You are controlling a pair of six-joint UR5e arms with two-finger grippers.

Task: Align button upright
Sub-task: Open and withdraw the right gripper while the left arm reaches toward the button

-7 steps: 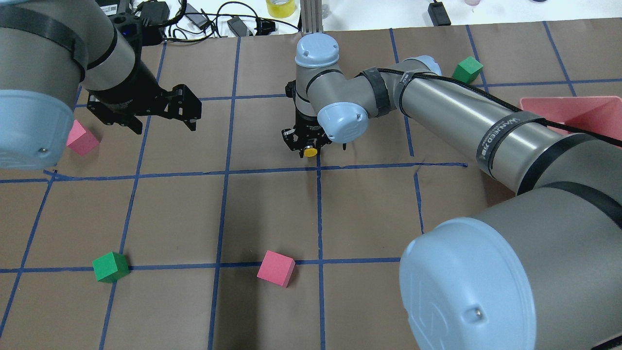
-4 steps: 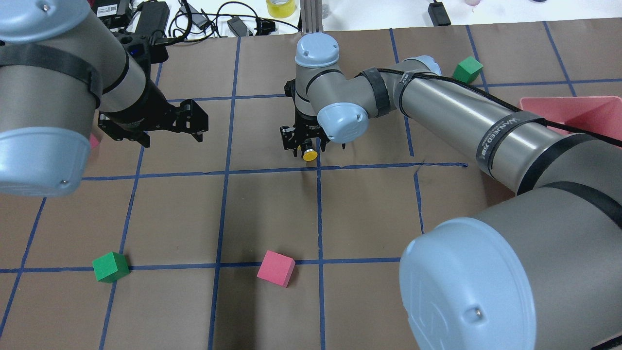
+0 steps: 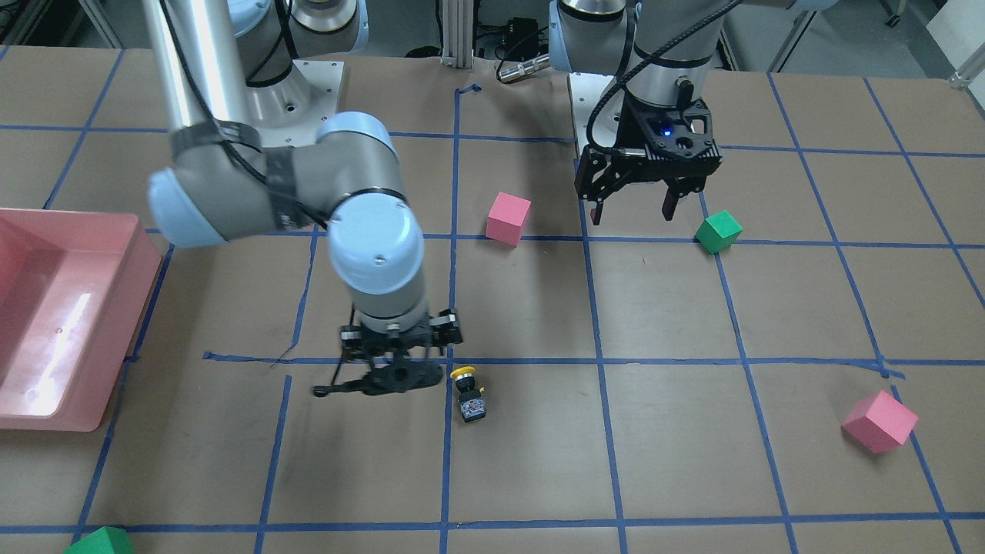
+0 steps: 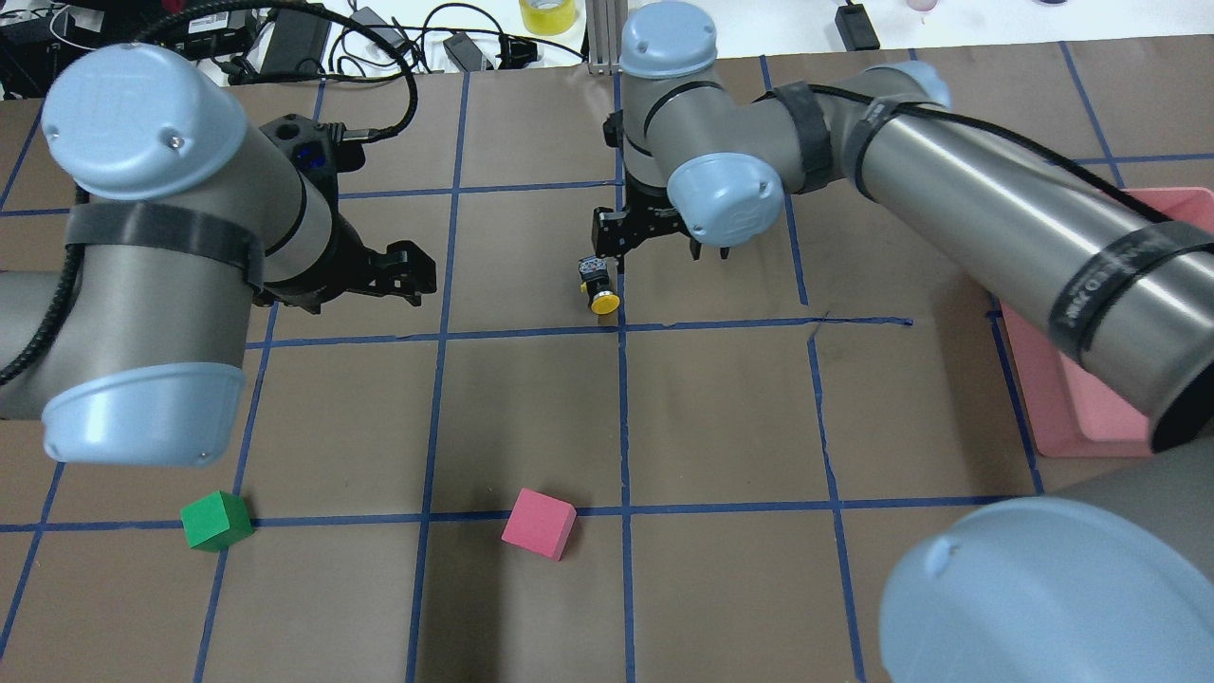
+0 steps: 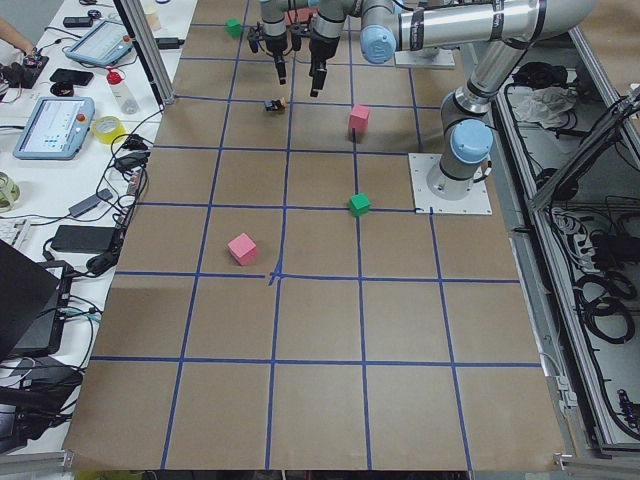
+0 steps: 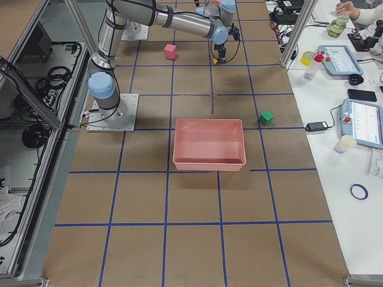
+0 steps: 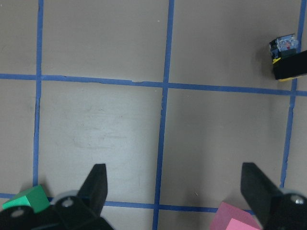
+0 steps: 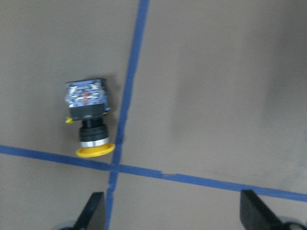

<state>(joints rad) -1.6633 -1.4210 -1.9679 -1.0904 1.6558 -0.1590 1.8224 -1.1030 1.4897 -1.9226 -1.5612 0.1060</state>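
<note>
Button (image 8: 89, 119), round yellow cap, boxy black body, lying sideways

From the table's (image 5: 300, 330) end, my two arms reach far down it — the button (image 5: 272, 104) lies beneath them, a pink cube (image 5: 241, 248) and green cube (image 5: 359, 204) nearer.

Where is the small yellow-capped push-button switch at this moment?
The yellow-capped push-button switch lies on its side on the brown table, mid-table in the overhead view, beside a blue tape crossing, just below the open right gripper.
</note>
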